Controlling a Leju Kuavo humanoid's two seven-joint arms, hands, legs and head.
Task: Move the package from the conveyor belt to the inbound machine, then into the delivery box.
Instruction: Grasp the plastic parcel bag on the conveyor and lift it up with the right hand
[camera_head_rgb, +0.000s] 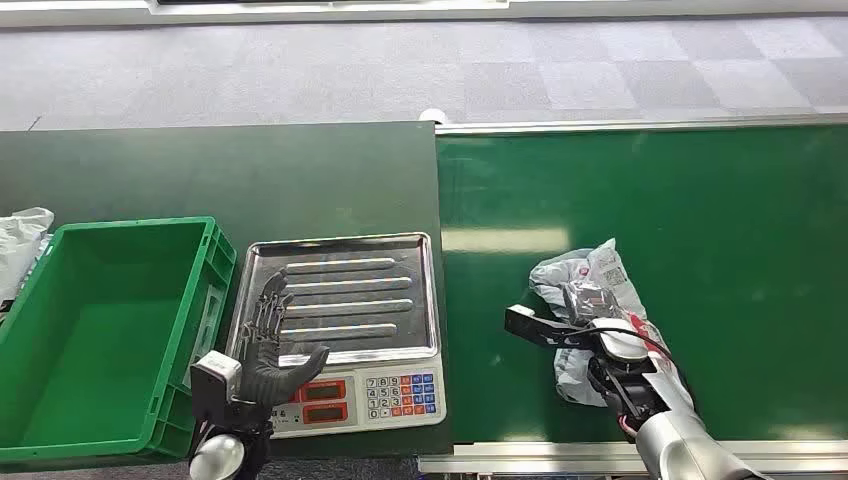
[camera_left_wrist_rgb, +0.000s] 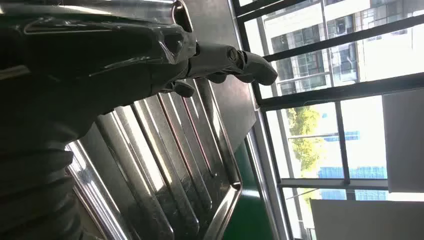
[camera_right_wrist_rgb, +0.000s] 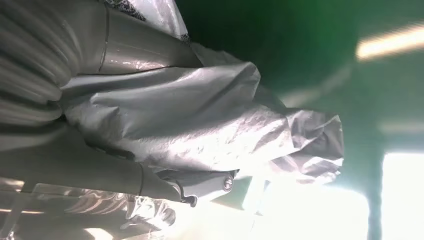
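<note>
A crumpled grey plastic package (camera_head_rgb: 598, 272) lies on the green conveyor belt (camera_head_rgb: 720, 220), near its front edge. My right hand (camera_head_rgb: 600, 338) is on top of it and grips it, thumb at the package's left side. In the right wrist view the package (camera_right_wrist_rgb: 200, 120) sits between the fingers (camera_right_wrist_rgb: 135, 50) and the thumb (camera_right_wrist_rgb: 200, 182). My left hand (camera_head_rgb: 268, 335) hovers open and flat over the left part of the inbound machine's steel tray (camera_head_rgb: 400, 290). From the left wrist, the hand (camera_left_wrist_rgb: 100, 55) is seen stretched above the ribbed tray (camera_left_wrist_rgb: 165, 165).
The machine's keypad and red displays (camera_head_rgb: 370, 390) face the front edge. A green delivery box (camera_head_rgb: 130, 224) stands left of the machine, nothing in it. A white bag (camera_head_rgb: 20, 240) lies at the far left. Grey carpet lies beyond the table.
</note>
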